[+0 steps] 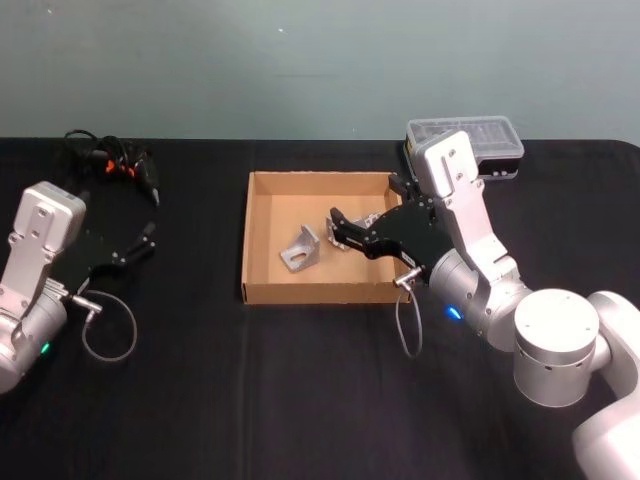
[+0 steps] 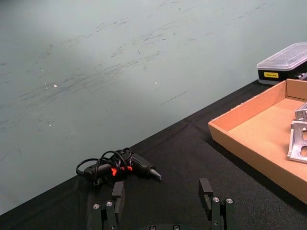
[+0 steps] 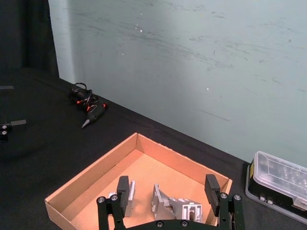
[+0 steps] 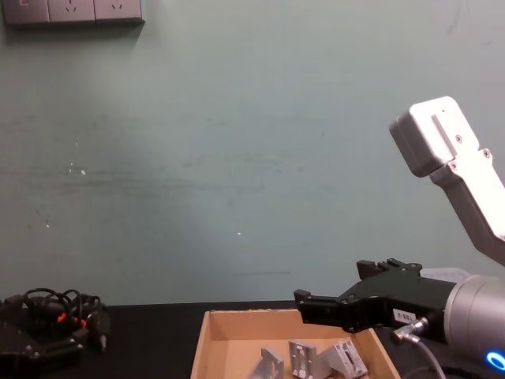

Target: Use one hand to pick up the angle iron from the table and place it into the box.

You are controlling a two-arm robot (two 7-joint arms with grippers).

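In the head view, a shallow tan cardboard box (image 1: 322, 238) is seen on the flat black table (image 1: 300, 390), with three silver angle irons inside it: one angle iron (image 1: 301, 249) lying free near the middle, two more angle irons (image 1: 360, 228) partly hidden behind the black right hand (image 1: 336, 232), which is held over the box's right part with fingers spread, released; the left hand (image 1: 148, 235) is parked over the table's left side, also spread; a black glue gun with orange marks (image 1: 115, 163) and a clear-lidded plastic case (image 1: 470, 143) lie at the back; in the left wrist view, the left hand's fingers (image 2: 206, 189) are seen apart above bare table; in the right wrist view, these two angle irons lie between the parted fingers (image 3: 123, 189), whether touched cannot be told; in the chest view, the right hand (image 4: 304, 304) is seen just above the angle irons in the box (image 4: 207, 339).
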